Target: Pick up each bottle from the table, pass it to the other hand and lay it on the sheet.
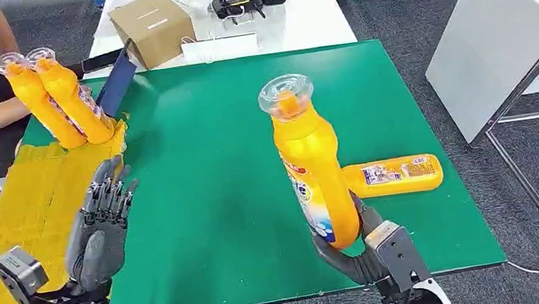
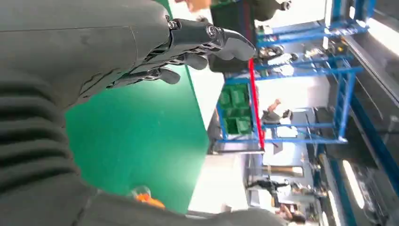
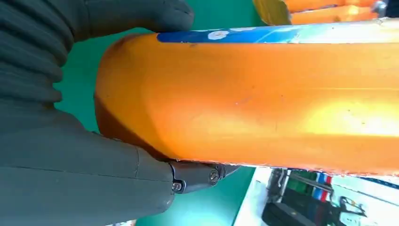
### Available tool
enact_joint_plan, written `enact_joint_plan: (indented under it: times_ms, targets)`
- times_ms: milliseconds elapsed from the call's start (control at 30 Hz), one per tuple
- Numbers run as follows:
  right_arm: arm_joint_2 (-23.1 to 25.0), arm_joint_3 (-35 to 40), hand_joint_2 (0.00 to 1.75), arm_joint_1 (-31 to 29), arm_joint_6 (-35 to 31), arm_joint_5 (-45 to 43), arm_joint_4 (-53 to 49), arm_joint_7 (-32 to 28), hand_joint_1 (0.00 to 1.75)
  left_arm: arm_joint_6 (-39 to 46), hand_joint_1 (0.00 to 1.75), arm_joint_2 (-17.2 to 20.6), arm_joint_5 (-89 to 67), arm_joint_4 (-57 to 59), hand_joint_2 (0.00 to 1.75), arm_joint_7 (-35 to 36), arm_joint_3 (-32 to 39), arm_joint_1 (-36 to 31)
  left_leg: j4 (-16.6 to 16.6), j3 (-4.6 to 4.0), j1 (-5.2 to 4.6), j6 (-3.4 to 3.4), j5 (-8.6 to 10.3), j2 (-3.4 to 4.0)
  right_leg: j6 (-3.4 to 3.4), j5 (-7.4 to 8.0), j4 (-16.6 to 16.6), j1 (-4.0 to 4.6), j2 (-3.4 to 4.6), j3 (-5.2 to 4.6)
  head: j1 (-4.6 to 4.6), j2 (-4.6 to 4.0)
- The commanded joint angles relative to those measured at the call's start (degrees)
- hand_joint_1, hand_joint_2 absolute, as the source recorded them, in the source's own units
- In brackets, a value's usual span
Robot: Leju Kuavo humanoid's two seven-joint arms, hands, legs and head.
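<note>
The green tabletop (image 1: 222, 173) is carrying the whole job, with the yellow sheet (image 1: 19, 221) lying along its left edge. Two bottles (image 1: 62, 100) are resting together at the far end of that sheet, a person's arm just beside them, so by the look of it two of the four bottles in sight are already delivered.

The right hand (image 1: 351, 239) is gripping a third bottle, the held bottle (image 1: 314, 162), low around its base, and is holding it nearly upright above the near right part of the tabletop, cap uppermost. In the right wrist view the fingers (image 3: 197, 175) and thumb are wrapping the orange body (image 3: 263, 103) firmly.

The left hand (image 1: 103, 215) is hovering over the near left of the tabletop, at the edge of the sheet, holding nothing, its fingers (image 2: 197, 42) extended and slightly apart. It is well apart from the held bottle, so I judge the handover as not yet made.

A fourth bottle, the lying bottle (image 1: 393, 175), is resting on its side on the tabletop just behind the right hand, not yet picked up.

What is remaining, as I read it: passing this bottle across, laying it down, then repeating for the last one.
</note>
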Motion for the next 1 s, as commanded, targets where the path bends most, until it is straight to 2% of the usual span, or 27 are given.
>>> enact_joint_plan:
  times_ms: [33,200,267,400,533,600,800,1000]
  targets:
    - [0.63,2.31,1.75,-4.45,-0.16,0.34,5.99,0.25,1.75,0.04,0.0,-1.36,1.16,-0.84,1.75,0.79,-6.79,-0.59,-0.03,0.15,0.03,-0.04,-0.04,-0.05,-0.07,-0.03,-0.04,0.01,0.24,0.15,0.0,0.0]
    - [1.39,6.6,1.75,-9.57,1.97,4.01,12.28,2.4,1.75,-0.43,0.0,-2.1,3.28,-0.36,1.75,1.63,-9.39,-1.57,-0.05,0.29,0.06,-0.07,-0.1,-0.07,-0.1,-0.05,-0.05,0.02,0.42,0.26,0.0,0.0]
    - [1.24,9.67,1.75,-12.17,2.25,6.91,14.63,2.71,1.75,-0.65,0.0,-2.59,5.65,1.04,1.75,3.18,-10.39,-1.84,-0.05,0.14,0.05,-0.03,-0.02,-0.02,-0.04,0.02,-0.07,0.03,0.25,0.13,0.0,0.0]
    - [1.57,10.16,1.75,-12.56,2.15,7.24,14.97,2.85,1.75,-0.72,0.0,-2.48,5.73,1.3,1.75,3.22,-10.63,-1.94,-0.05,0.19,0.05,-0.03,-0.04,-0.07,-0.06,0.0,-0.08,0.03,0.28,0.19,0.0,0.0]
    - [0.43,15.74,1.75,-15.01,3.39,8.43,16.17,3.27,1.75,-1.32,0.0,-2.05,7.33,2.19,1.75,3.43,-11.31,-2.5,-0.04,0.13,0.03,-0.03,-0.02,-0.04,-0.04,0.01,-0.04,0.01,0.23,0.11,0.0,0.0]
    - [-0.09,18.98,1.75,-16.23,3.27,11.1,16.67,2.96,1.75,-1.92,0.0,-3.88,8.52,1.66,1.75,4.88,-11.91,-1.81,-0.03,0.12,0.04,-0.03,-0.03,-0.03,-0.04,0.01,-0.05,0.02,0.27,0.12,0.0,0.0]
    - [-0.03,19.22,1.75,-16.22,3.05,11.3,16.72,3.03,1.75,-2.0,0.0,-3.89,8.51,1.64,1.75,4.85,-12.15,-1.7,-0.05,0.16,0.03,-0.03,-0.03,-0.17,-0.03,-0.03,-0.07,0.0,0.14,0.18,0.0,0.0]
    - [-0.55,24.88,1.75,-18.64,2.67,15.88,16.67,2.6,1.75,-2.2,0.0,-3.52,8.98,3.01,1.75,5.42,-13.32,-2.02,-0.03,0.25,0.04,-0.05,-0.08,-0.18,-0.07,-0.07,-0.04,0.0,0.29,0.25,0.0,0.0]
